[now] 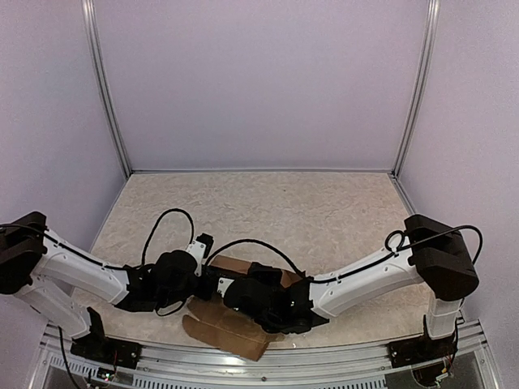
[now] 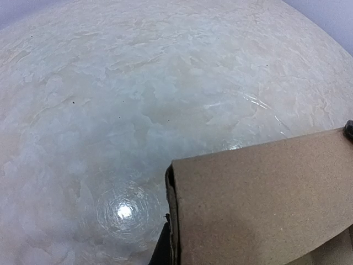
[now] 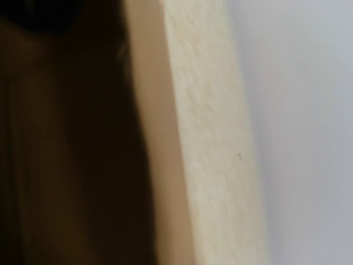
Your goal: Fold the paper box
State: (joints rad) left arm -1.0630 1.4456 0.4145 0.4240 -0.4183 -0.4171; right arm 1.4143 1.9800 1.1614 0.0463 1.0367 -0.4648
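The paper box (image 1: 227, 331) is plain brown cardboard near the table's front edge. Its flaps lie flat in front, and a raised panel (image 1: 233, 265) shows behind the arms. My left gripper (image 1: 203, 279) is at the box's left end. In the left wrist view the box (image 2: 259, 204) fills the lower right. One dark finger (image 2: 160, 249) presses on its doubled left edge, and the other finger is hidden behind the cardboard. My right gripper (image 1: 253, 298) sits over the box's middle. The right wrist view is blurred, showing dark at left and a cardboard edge (image 3: 160, 165) close up, with no fingers visible.
The beige mottled table (image 1: 324, 219) stretches behind the box, with lilac walls on three sides. A metal rail (image 1: 324, 356) runs along the front edge. Black cables loop over both arms near the box.
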